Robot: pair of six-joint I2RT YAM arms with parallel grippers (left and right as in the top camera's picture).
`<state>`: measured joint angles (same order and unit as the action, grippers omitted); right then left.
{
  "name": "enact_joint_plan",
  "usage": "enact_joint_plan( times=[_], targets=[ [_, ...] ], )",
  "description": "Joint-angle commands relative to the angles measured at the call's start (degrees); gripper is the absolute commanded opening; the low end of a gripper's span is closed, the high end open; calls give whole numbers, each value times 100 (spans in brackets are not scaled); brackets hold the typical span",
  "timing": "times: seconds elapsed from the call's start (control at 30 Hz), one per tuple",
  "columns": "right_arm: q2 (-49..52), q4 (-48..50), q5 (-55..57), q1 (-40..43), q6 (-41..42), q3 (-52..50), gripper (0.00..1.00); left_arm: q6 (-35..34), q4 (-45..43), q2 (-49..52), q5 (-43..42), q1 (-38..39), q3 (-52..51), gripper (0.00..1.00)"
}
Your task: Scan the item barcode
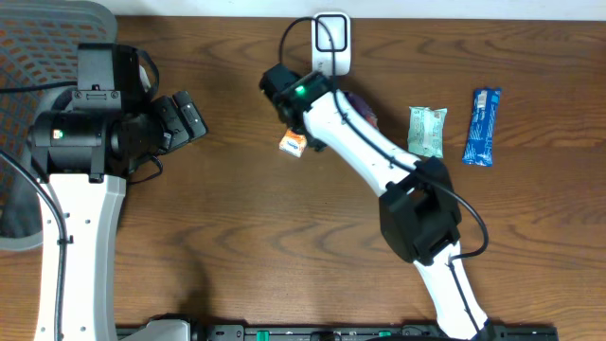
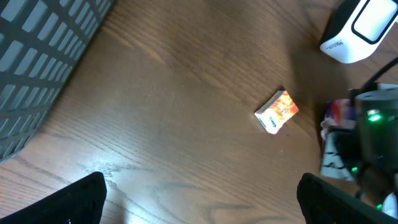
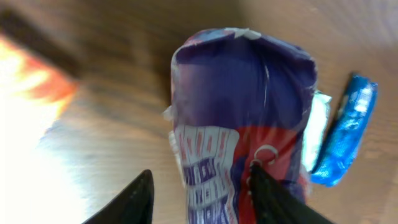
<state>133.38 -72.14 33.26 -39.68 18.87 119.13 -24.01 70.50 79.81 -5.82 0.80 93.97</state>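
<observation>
A purple and red snack packet (image 3: pixel 242 112) fills the right wrist view, lying on the table between the fingers of my right gripper (image 3: pixel 200 173). The jaws stand apart. The right finger touches the packet and the left finger is clear of it. From overhead only a sliver of the packet (image 1: pixel 361 108) shows under the right arm. The white barcode scanner (image 1: pixel 331 43) stands at the table's back edge. My left gripper (image 2: pixel 202 186) is wide open over bare wood at the left, holding nothing.
A small orange and white box (image 1: pixel 294 144) lies just left of the right arm's wrist. A green packet (image 1: pixel 426 130) and a blue packet (image 1: pixel 482 126) lie at the right. A grey plastic basket (image 1: pixel 57 28) stands at the far left.
</observation>
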Motion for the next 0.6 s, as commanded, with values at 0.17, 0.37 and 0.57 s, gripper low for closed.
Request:
enact_joint_plan(
  times=[0.17, 0.37, 0.57],
  targets=[
    [90, -479, -1779, 363, 68, 1027, 49, 17, 20, -9, 37, -24, 0, 98],
    [87, -846, -3198, 1519, -485, 1891, 68, 17, 17, -9, 37, -24, 0, 98],
    [90, -595, -4249, 2284, -1241, 1172, 65, 17, 17, -9, 37, -24, 0, 98]
  ],
)
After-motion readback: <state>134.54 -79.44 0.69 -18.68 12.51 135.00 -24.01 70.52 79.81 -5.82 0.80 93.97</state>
